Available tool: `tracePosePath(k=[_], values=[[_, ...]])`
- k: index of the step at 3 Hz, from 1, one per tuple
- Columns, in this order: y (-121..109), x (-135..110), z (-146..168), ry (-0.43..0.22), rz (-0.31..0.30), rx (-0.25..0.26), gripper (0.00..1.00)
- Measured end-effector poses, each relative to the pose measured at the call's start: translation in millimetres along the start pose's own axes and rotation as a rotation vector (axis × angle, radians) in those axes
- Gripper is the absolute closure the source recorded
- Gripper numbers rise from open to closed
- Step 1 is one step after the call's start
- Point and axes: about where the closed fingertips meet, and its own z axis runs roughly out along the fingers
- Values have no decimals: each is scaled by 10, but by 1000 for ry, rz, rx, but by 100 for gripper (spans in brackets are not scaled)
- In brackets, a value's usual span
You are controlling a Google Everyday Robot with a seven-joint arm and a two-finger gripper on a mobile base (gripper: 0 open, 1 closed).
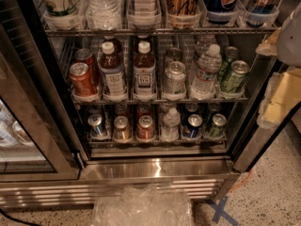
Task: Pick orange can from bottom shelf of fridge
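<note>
Gripper (pixel 280 95) position: right edge of the camera view, a pale blurred shape in front of the right door frame, at about the height of the middle shelf; whether it is wide or narrow cannot be told, and nothing is seen held in it. Nearest the camera, a crumpled sheet of clear plastic (pixel 141 207) lies on the speckled floor, with a blue tape cross (pixel 220 211) to its right. Behind these runs the shiny steel base (pixel 155 169) of the fridge (pixel 244 140), whose glass door (pixel 28 126) stands open at the left. Above the base sits the bottom shelf (pixel 155 141), a narrow wire rack carrying one front row, from left to right: a blue-and-silver can (pixel 97 125), the orange can (pixel 122 129), a red can (pixel 146 128), a small water bottle (pixel 170 125), a dark blue can (pixel 193 125) and a green can (pixel 216 125). The orange can stands upright, second from the left, just beside the red can. It lies below and well to the left of the gripper, well apart from it, with the bottle and three cans between. Further cans stand behind this row. The middle shelf (pixel 155 99) above holds taller bottles and larger cans.
</note>
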Motion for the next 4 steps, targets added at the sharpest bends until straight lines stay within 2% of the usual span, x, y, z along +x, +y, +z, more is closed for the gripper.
tracePosePath(k=[1,2,3,4], values=[[0,0,0,0,0,0,0],[-13,-79,69,-62,74,16,0],[189,-306,471,-198,251,-42,0],[514,-739,923,-319,466,-132,0]])
